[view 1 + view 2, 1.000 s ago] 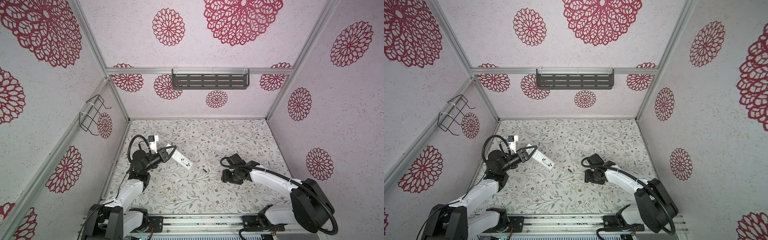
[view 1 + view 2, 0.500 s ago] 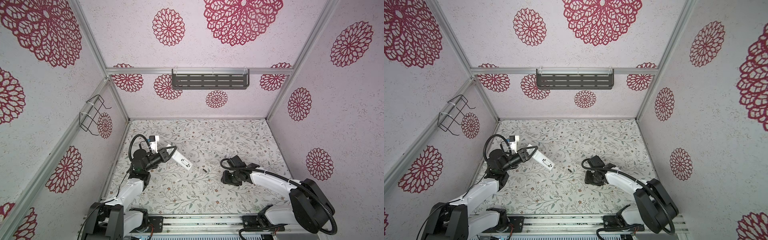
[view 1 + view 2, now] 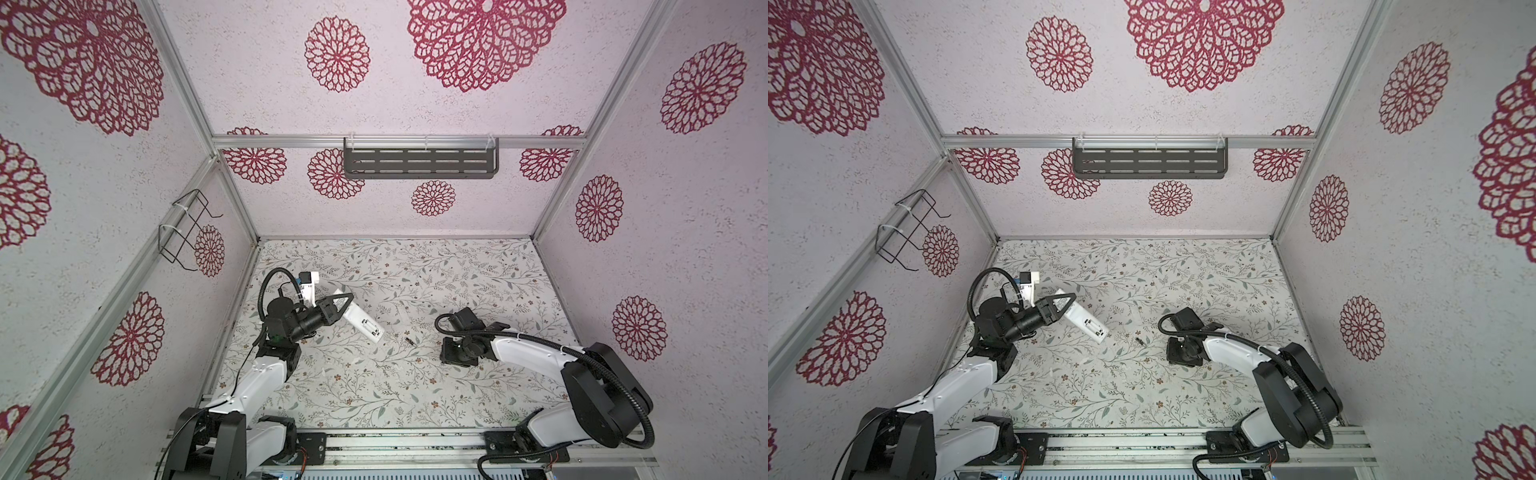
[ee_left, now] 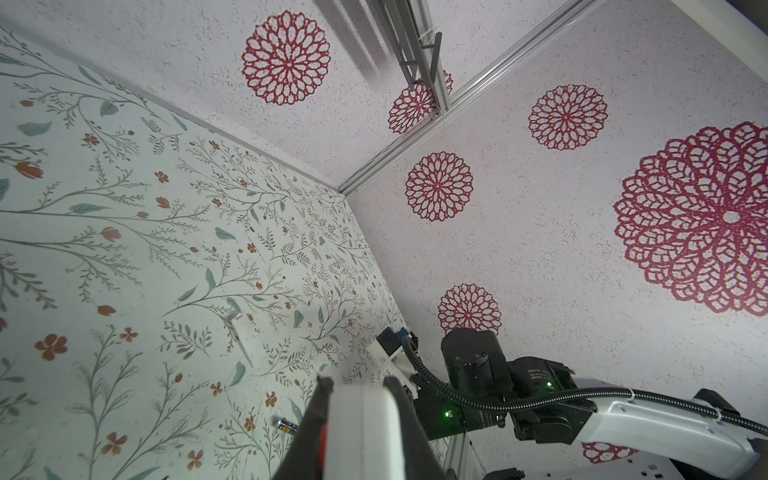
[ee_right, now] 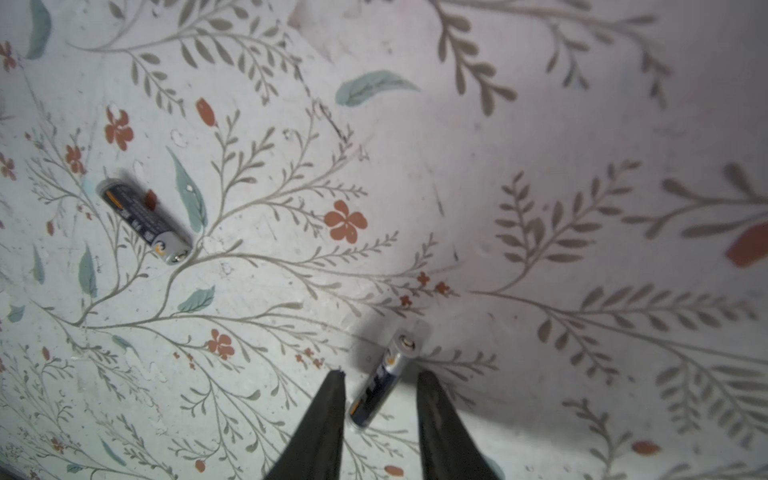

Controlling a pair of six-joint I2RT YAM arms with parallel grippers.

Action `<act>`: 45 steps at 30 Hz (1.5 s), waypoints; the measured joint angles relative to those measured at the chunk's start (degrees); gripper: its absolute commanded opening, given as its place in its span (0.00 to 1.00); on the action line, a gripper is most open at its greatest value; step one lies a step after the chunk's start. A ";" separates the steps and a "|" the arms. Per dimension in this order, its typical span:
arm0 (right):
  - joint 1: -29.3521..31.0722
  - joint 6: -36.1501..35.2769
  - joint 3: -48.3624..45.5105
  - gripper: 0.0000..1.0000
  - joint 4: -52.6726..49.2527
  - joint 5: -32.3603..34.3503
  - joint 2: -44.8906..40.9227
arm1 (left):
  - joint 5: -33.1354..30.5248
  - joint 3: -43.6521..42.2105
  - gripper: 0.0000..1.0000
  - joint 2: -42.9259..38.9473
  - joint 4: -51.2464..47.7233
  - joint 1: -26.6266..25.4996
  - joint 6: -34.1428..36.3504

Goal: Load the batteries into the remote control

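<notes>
The left hand [image 3: 348, 300] is clamped on one end of the white remote control [image 3: 365, 326]. It holds the remote off the floral surface [image 3: 415, 395], slanting, with the plain back upward and the battery recess showing near the free end. In the left wrist view the remote [image 4: 361, 428] sits snug between the two dark fingers [image 4: 320, 411].

Out past the free end of the remote lies the second battery [image 3: 409, 341], flat on the surface and touched by nothing. It shows in both top views [image 3: 1140, 341].

Farther from the remote, beyond that battery, the right hand [image 3: 457, 357] is down low over the surface. Its wrist view shows the jaws apart, with the first battery [image 5: 384, 378] lying slantwise on the surface between them [image 5: 381, 374]. There is a clear gap on one side, and I cannot tell whether the other finger touches. The second battery [image 5: 145, 216] lies well off to the side.
</notes>
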 measured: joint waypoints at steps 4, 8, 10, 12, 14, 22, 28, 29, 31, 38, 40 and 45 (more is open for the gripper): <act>1.81 -1.49 2.75 0.27 -1.62 1.57 2.47 | -0.11 0.00 0.00 -0.33 -0.07 0.00 0.13; 4.96 -2.58 4.83 0.21 -3.43 3.52 3.85 | -0.20 0.00 0.00 -0.76 0.04 0.00 0.13; 6.49 -3.23 5.27 0.19 -4.15 4.76 4.17 | -0.20 -0.02 0.00 -0.76 0.02 0.00 0.13; 8.00 -3.80 5.42 0.17 -4.83 5.86 4.31 | -0.22 -0.02 0.00 -0.81 0.04 0.00 0.13; 9.70 -4.76 5.42 0.15 -5.40 6.82 4.33 | -0.20 -0.02 0.00 -0.83 0.07 0.00 0.13; 13.35 -8.55 3.74 0.14 -4.17 7.30 2.89 | -0.24 -0.24 0.00 -0.83 0.13 0.00 0.11; 13.81 -11.50 1.62 0.22 -3.87 6.23 0.90 | -0.24 -0.44 0.00 -0.83 0.15 0.00 0.11; 13.86 -11.93 1.62 0.23 -4.00 6.23 0.81 | -0.24 -0.46 0.00 -0.83 0.20 0.00 0.11; 13.88 -12.50 1.62 0.23 -4.35 6.23 0.81 | -0.24 -0.46 0.00 -0.85 0.39 0.00 0.11; 14.73 -13.99 1.75 0.17 -5.81 6.40 0.70 | -0.44 -0.46 0.00 -0.96 0.90 0.00 0.11; 15.21 -14.43 1.88 0.15 -6.40 6.47 0.74 | -0.46 -0.46 0.00 -0.94 1.03 0.00 0.11; 15.82 -16.59 2.67 0.12 -6.80 6.49 1.09 | -0.39 -0.46 0.00 0.17 2.27 0.11 0.04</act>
